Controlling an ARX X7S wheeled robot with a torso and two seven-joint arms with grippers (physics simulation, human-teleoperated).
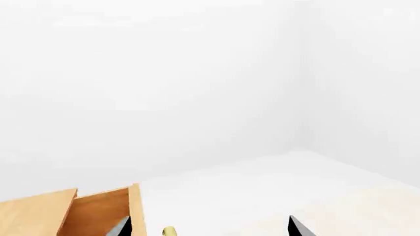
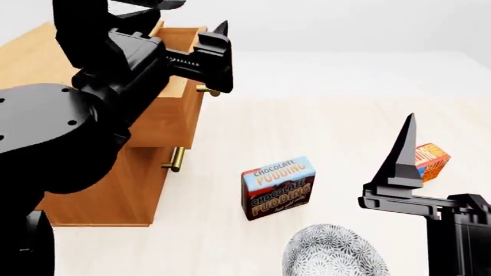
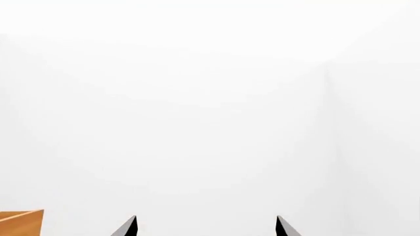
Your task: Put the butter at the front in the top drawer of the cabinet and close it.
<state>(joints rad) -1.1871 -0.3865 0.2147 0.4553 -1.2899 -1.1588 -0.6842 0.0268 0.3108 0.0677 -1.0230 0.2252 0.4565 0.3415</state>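
The cabinet (image 2: 115, 184) stands at the left, its top drawer (image 2: 170, 118) pulled out with its brass handle (image 2: 206, 90) toward the floor's middle. My left gripper (image 2: 192, 23) hangs open over that drawer; the left wrist view shows the drawer's wall (image 1: 98, 211), the handle (image 1: 169, 231) and the open left gripper (image 1: 210, 231). The arm hides the drawer's inside. An orange box (image 2: 431, 162), perhaps butter, stands at the right behind one of my right gripper's fingers (image 2: 401, 158). The right gripper (image 3: 206, 228) is open and empty, facing a white wall.
A chocolate pudding box (image 2: 277, 187) stands upright on the floor in front of the cabinet. A patterned bowl (image 2: 330, 253) lies near the bottom edge. The lower drawer's handle (image 2: 176, 159) juts out below the open drawer. A cabinet corner (image 3: 19, 223) shows in the right wrist view.
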